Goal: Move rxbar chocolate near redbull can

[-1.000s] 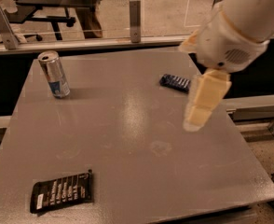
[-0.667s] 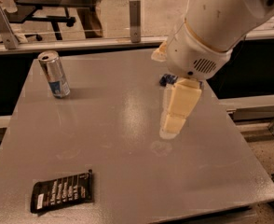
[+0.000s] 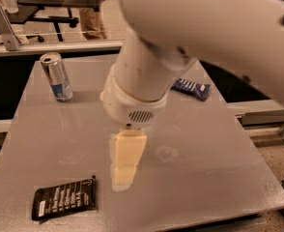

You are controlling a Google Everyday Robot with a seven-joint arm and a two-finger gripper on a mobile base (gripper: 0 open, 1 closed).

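Note:
The rxbar chocolate point(image 3: 64, 198), a flat black wrapper with white text lines, lies at the front left of the grey table point(image 3: 219, 178). The redbull can point(image 3: 57, 76), slim, silver and blue, stands upright at the back left. My gripper point(image 3: 124, 170), cream coloured, hangs from the big white arm over the middle of the table. It is to the right of the bar and a little behind it, not touching it.
A small dark-blue crinkled wrapper point(image 3: 191, 88) lies at the back right, partly hidden by my arm. The arm point(image 3: 190, 37) fills the upper middle of the view. Behind the table are a rail, chairs and a person's legs.
My arm and gripper have swung left and toward the front of the table, closer to the black bar. The bar, the can and the blue wrapper have not moved.

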